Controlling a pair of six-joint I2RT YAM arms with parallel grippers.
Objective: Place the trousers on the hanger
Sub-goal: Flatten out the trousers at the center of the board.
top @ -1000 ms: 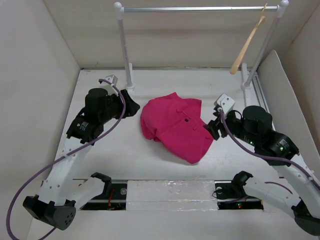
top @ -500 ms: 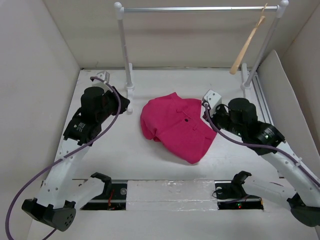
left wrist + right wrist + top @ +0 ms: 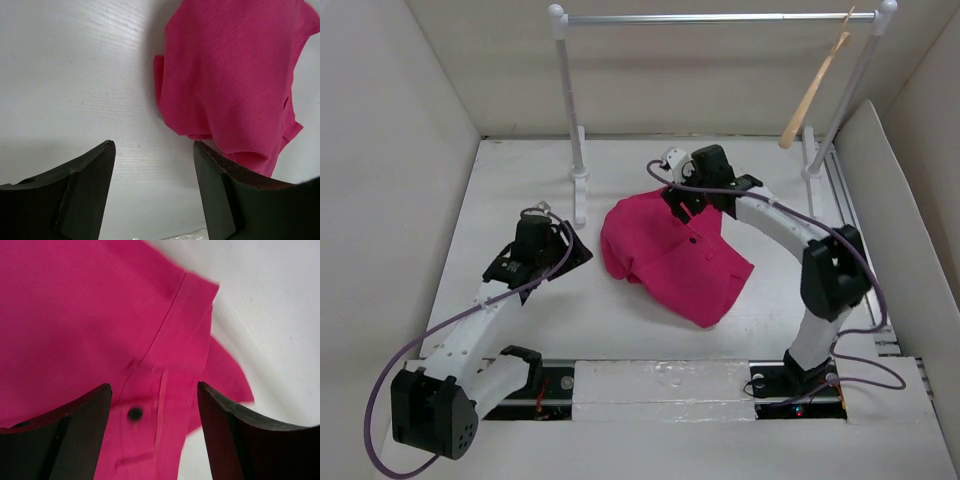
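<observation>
A white tabletop (image 3: 610, 330) fills the middle, boxed by plain pale walls (image 3: 390, 150). A white-and-silver rail frame (image 3: 710, 18) spans the top.

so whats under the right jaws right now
The trousers: the part with the dark button lies below the open right jaws. Bare table shows beside the cloth. Whatever the cloth covers cannot be seen.

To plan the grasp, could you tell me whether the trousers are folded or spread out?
Folded: the trousers lie as one compact heap, no separate legs showing.
</observation>
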